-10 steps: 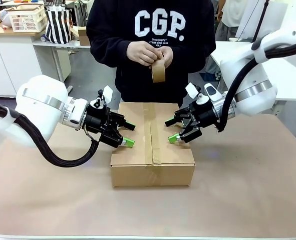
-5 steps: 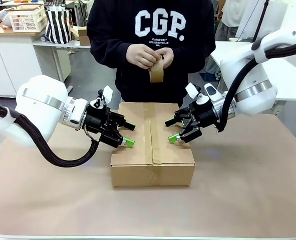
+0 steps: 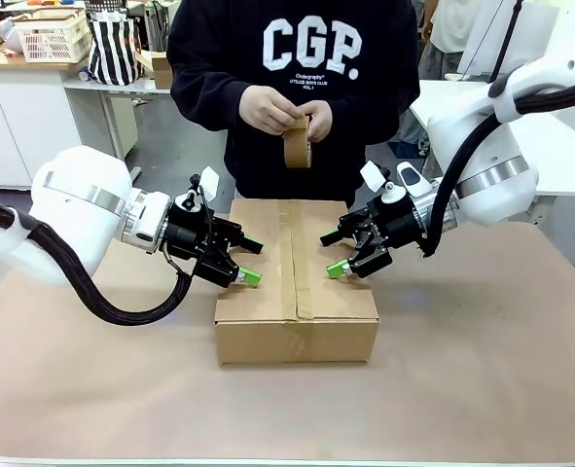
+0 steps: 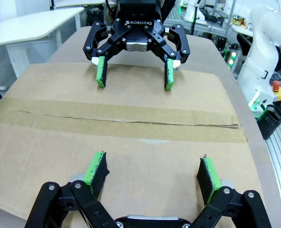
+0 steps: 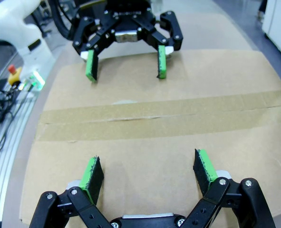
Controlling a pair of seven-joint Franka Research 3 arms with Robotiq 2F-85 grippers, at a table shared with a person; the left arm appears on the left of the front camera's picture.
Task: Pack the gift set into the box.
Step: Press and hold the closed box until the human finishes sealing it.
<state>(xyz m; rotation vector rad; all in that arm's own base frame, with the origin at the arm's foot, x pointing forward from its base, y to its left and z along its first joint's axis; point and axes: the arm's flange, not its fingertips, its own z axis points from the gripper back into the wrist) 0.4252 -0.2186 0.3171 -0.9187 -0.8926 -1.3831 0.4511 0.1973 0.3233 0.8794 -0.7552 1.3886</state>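
The table runs wide and bare around the box, which sits mid-table with its flaps down and a tape strip along the seam, so whatever is inside is hidden. The left gripper rests on the box's left flap, fingers spread; the right gripper faces it over the right side, also spread. Behind, a person's hands hold a tape roll.
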